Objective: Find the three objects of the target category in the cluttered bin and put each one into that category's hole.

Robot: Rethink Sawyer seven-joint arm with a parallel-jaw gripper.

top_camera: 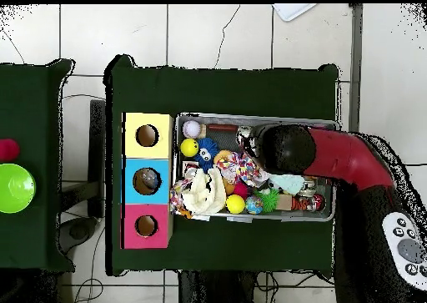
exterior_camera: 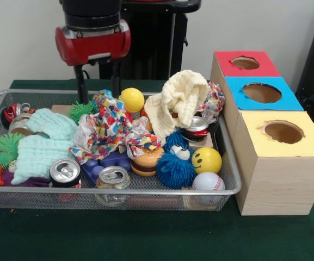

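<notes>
Over the middle of the cluttered bin (exterior_camera: 230,163) hangs the gripper (exterior_camera: 98,81), fingers spread apart, grasping nothing.

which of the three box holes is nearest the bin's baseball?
The yellow-topped hole: it sits right beside the baseball, while the blue and red ones lie farther back.

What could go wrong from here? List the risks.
1. No bottle shows. The cream cloth and the patterned cloth may hide them, so the open gripper could snag fabric instead.
2. The silver cans near the front edge of the bin might be picked by mistake.
</notes>
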